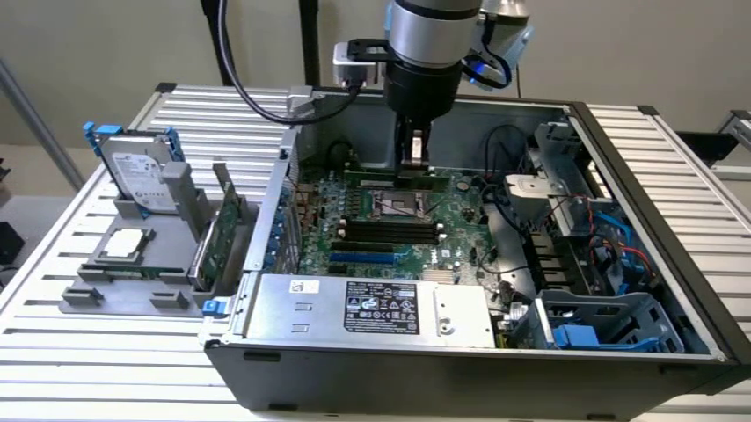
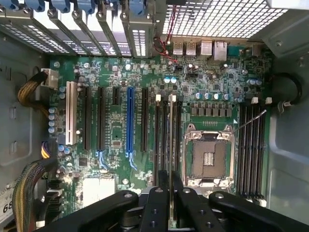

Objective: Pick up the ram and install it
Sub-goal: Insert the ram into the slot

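Above the CPU socket (image 1: 393, 205), on its side toward the back wall of the open computer case (image 1: 470, 378), the exterior view has the claw (image 1: 413, 165) pointing straight down and pinching the ram (image 1: 375, 177) at mid-length. The green stick hangs level with its long edge down and juts out of the claw at both ends. Whether it touches the motherboard (image 1: 352, 251) beneath I cannot tell. The black memory slots (image 1: 388, 230) on the socket's opposite side stand bare. The case rests on the slatted counter (image 1: 70, 352).

Beside the same CPU socket (image 2: 210, 157), the wrist view looks down along the claw (image 2: 170, 200). Its fingers (image 2: 157, 208) are pressed onto the two flat faces of the ram (image 2: 170, 140), which is seen edge-on as a thin pale line. That line runs along the bank of black slots (image 2: 164, 130) flanking the socket on the side toward the blue slot (image 2: 129, 121). It seems lined up over one of them and, as far as I can judge, is not seated.

I judge the stick to be light and stiff but thin and fragile, with chips on its faces and contacts along the lower edge. A centred hold across the flat faces, high up as here, should keep it from tilting. The smooth faces might slip under a hard push.
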Robot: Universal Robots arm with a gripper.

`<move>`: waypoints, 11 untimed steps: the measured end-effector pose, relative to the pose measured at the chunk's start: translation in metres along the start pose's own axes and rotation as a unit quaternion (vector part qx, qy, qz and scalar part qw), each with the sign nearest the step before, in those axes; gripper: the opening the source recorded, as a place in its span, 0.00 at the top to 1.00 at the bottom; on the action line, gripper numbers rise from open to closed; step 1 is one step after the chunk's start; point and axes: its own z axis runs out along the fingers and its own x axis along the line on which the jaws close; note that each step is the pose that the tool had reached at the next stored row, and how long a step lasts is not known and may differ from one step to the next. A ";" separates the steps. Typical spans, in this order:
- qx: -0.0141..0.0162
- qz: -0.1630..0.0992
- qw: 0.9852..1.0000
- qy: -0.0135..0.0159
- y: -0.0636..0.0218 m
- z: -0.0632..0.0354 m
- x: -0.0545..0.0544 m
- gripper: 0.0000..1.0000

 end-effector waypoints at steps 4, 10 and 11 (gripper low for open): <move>0.000 0.000 1.000 0.000 -0.0003 0.0099 0.000 1.00; 0.000 0.000 1.000 0.001 -0.0032 0.0294 0.001 1.00; 0.000 0.000 1.000 0.001 -0.0035 0.0314 0.001 1.00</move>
